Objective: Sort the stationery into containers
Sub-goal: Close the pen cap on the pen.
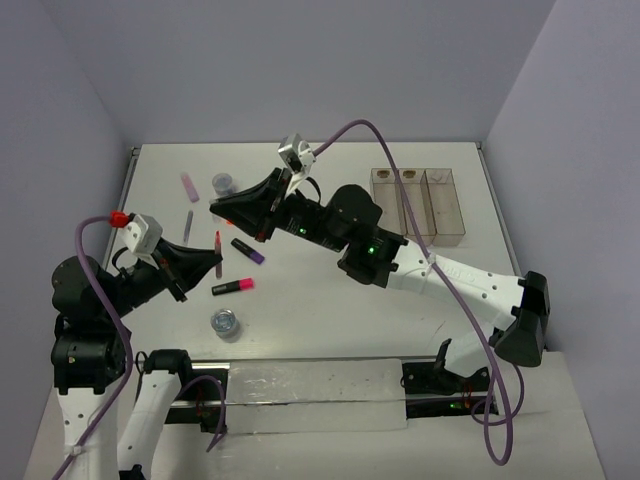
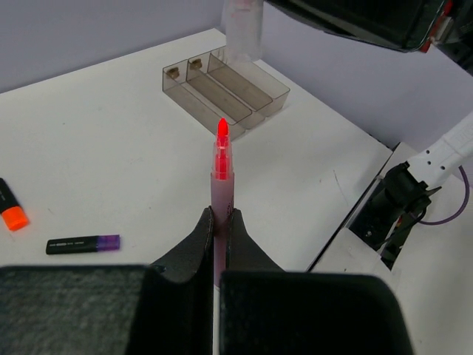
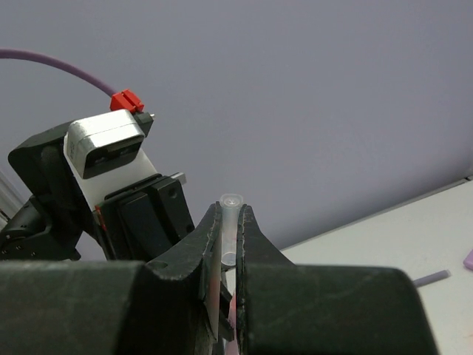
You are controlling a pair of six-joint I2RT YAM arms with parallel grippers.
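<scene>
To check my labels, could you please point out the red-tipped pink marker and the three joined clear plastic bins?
Red-tipped pink marker (image 2: 222, 188): left wrist view, mid barrel.
Three joined clear plastic bins (image 1: 445, 205): top external view, right bin's bare floor.

The top external camera sits above and behind the arm bases at the near edge, looking down on the whole desk (image 1: 330, 300). The left wrist camera rides close behind the left gripper (image 2: 219, 216), which pinches a red-tipped pen (image 2: 221, 166), and faces the far right corner, where the clear bins (image 2: 225, 92) stand; the top view shares these bins (image 1: 418, 205). The right wrist camera, tight behind the right gripper (image 3: 230, 210) clamping a clear tube (image 3: 230, 222), looks nearly level toward the left edge at the left wrist camera housing (image 3: 103, 144), which the top view also shows.
</scene>
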